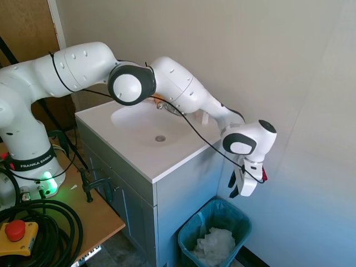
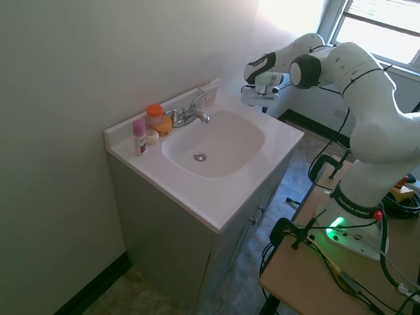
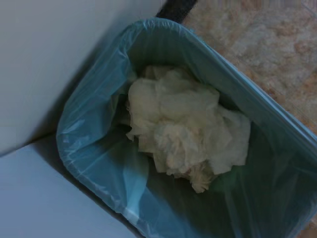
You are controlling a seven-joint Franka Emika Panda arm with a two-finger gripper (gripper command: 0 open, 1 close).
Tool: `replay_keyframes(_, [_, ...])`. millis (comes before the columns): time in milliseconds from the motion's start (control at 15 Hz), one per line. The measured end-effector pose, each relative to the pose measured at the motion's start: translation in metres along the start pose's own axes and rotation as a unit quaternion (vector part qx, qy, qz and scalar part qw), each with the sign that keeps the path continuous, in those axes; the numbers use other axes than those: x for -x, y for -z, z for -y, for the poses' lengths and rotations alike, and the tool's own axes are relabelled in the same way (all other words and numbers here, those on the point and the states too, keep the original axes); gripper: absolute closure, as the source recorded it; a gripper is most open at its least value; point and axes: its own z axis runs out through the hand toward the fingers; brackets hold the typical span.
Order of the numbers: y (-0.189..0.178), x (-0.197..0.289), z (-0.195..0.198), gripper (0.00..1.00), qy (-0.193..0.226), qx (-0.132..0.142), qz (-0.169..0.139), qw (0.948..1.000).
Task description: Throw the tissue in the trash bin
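Note:
The trash bin (image 1: 214, 228), lined with a blue-teal bag, stands on the floor between the vanity and the wall. It fills the wrist view as the trash bin (image 3: 94, 148). A heap of white crumpled paper (image 3: 148, 104) lies inside it. On top of the heap sits a smaller, finely ruffled wad that looks like the tissue (image 3: 178, 148). My gripper (image 1: 240, 189) hangs pointing down directly above the bin's rim, open, with nothing between its fingers. In the second exterior view the gripper (image 2: 259, 98) shows past the vanity's far corner, and the bin is hidden.
The white vanity (image 1: 167, 167) with its sink (image 2: 213, 141) stands right beside the bin. Small bottles (image 2: 140, 134) and a faucet (image 2: 190, 117) line the counter's back edge. Walls close in behind and beside the bin. A wooden table (image 1: 94, 217) stands by the arm's base.

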Motion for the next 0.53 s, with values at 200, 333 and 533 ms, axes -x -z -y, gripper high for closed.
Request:
replay_keyframes(200, [0.063,-0.005,-0.006,0.00,0.023,-0.047,0.009,0.9986])
replay_keyframes(333, [0.113,-0.004,-0.017,0.00,0.042,-0.076,0.009,0.9962])
replay_keyframes(533, [0.188,0.007,-0.039,0.00,0.083,-0.115,0.002,0.9899])
